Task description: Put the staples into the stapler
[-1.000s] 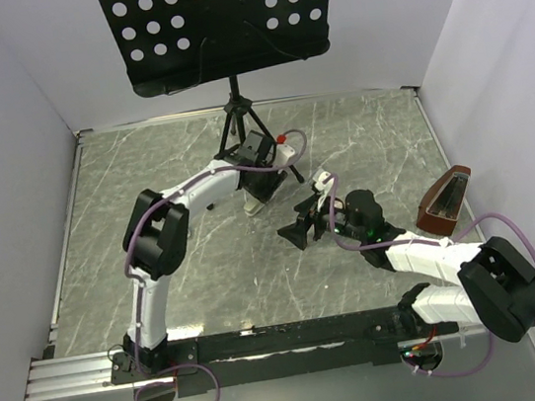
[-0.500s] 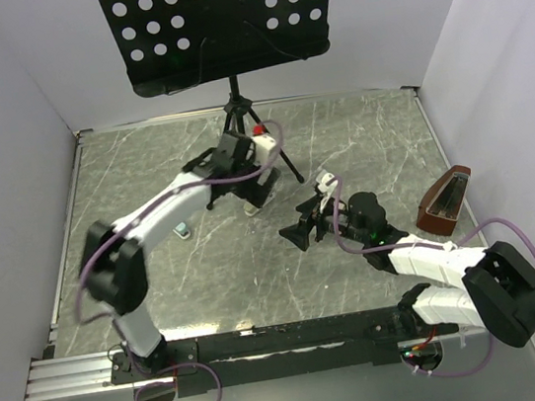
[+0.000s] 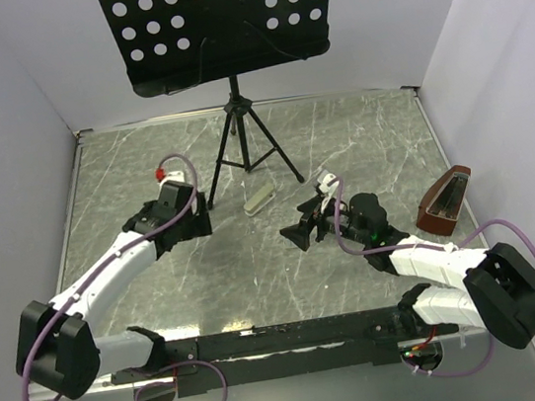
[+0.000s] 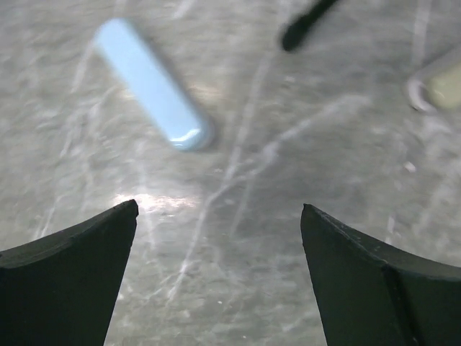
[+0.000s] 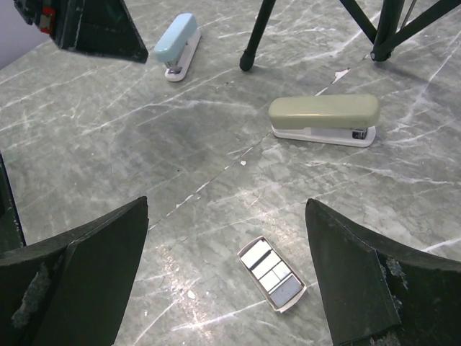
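Swinging off left of the tripod, with left gripper sprung wide and empty; leaves the olive stapler lying free by the tripod's feet, loading not yet begun. Hovering with right gripper spread, empty too. Shown only by wrist views, hidden from above: pale blue stapler left of the tripod, open staple box in front.

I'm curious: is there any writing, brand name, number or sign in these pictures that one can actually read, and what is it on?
No text can be read anywhere.
Small staple box: grey and white panels on its face; any print is too small to read.
Olive-green stapler: no brand shows.
Light-blue stapler: no marking shows; blurred in the left wrist view.
Music stand: only round holes.
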`<state>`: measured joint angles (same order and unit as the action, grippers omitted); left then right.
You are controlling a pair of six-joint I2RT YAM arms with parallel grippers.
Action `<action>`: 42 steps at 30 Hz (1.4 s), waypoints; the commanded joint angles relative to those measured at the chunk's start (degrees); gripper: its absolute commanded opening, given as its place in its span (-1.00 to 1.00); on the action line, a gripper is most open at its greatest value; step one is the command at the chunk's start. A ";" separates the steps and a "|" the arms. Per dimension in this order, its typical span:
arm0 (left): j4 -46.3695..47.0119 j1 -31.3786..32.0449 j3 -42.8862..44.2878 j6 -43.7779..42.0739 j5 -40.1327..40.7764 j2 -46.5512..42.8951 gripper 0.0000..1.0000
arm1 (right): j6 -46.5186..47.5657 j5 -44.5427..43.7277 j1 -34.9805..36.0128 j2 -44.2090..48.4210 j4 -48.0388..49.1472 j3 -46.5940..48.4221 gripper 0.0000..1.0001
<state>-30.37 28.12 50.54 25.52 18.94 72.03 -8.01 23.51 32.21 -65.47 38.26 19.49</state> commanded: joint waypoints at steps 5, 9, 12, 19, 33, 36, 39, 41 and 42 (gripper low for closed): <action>0.93 -9.04 3.59 10.42 9.18 6.00 0.99 | 0.28 0.22 -0.39 -0.27 2.70 0.73 0.92; 2.15 -13.87 7.63 13.06 5.70 13.90 0.99 | 0.36 0.31 -0.39 -0.62 2.61 0.82 0.92; 3.12 -18.00 11.23 13.24 3.92 17.95 0.98 | 0.19 0.57 -0.39 -0.97 2.61 1.08 0.92; 3.48 -21.53 18.62 11.48 -0.30 26.84 0.62 | 0.28 0.57 -0.48 -0.89 2.34 1.26 0.92; 0.67 -21.09 18.19 14.47 -5.58 32.12 0.14 | 0.36 1.10 -0.39 -1.76 2.34 1.61 0.92; -0.39 -20.56 17.40 15.87 -6.19 31.51 0.11 | 0.36 0.93 -0.48 -1.85 2.26 1.52 0.92; -0.57 -19.95 15.47 17.54 -7.68 30.37 0.02 | 0.54 0.84 -0.39 -1.94 2.26 1.70 0.92; -0.66 -19.42 13.28 18.42 -8.21 28.97 -0.12 | 0.54 0.84 -0.39 -1.85 2.17 1.61 0.92; -0.57 -19.33 12.57 19.47 -8.48 28.35 -0.17 | 0.45 0.84 -0.39 -1.85 2.17 1.70 0.92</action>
<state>-29.50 7.92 65.95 41.19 12.73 103.66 -7.99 23.59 32.21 -67.07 38.13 19.51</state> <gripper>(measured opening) 0.451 0.960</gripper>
